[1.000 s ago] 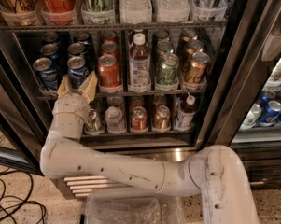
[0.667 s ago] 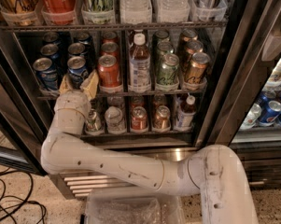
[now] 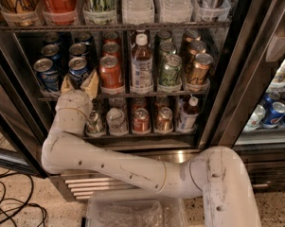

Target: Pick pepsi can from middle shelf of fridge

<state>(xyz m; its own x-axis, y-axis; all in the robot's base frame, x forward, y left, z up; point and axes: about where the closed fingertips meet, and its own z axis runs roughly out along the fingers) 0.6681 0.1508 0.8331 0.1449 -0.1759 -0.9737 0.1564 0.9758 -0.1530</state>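
The fridge (image 3: 229,74) stands open before me. On its middle shelf (image 3: 149,95), two lanes of blue pepsi cans stand at the left. My gripper (image 3: 79,82) is at the front pepsi can (image 3: 79,67) of the second lane. Its tan fingers (image 3: 91,83) are spread, one on each side of the can's lower half. I cannot tell whether they touch it. The white arm (image 3: 113,167) reaches up from the lower right. Another pepsi can (image 3: 46,73) stands just left of the gripper.
A red can (image 3: 111,72), a clear bottle (image 3: 141,65), a green can (image 3: 170,70) and a gold can (image 3: 199,69) stand to the right on the same shelf. Tall cans and bottles fill the rack above. Small cans stand below. Cables (image 3: 9,207) lie on the floor at the left.
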